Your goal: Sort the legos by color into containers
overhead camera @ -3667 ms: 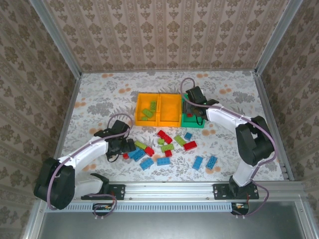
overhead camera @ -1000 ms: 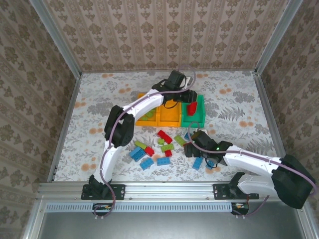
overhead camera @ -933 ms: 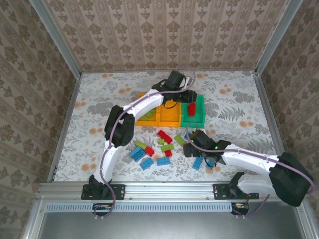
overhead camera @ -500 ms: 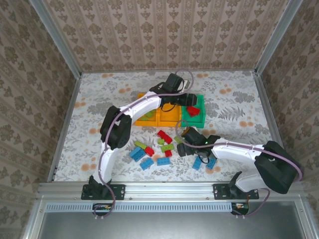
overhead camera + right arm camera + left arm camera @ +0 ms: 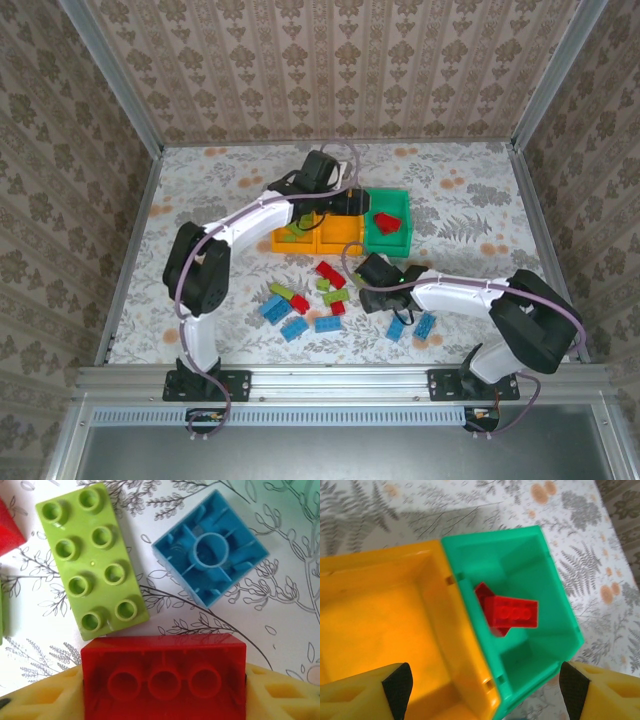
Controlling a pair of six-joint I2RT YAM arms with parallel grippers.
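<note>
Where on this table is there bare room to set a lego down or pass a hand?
Bare table lies between the left wall and the orange bins, and between the green bin and the right wall. Crowded: the loose legos between bins and near rail, where the right end effector grips a red lego.

Two red bricks point(image 5: 512, 612) are laid in the green bin point(image 5: 555, 600) of the three joined containers point(image 5: 340, 241); mixed legos point(image 5: 330, 273) are scattered nearby, one red brick point(image 5: 162, 675) turned underside up.
</note>
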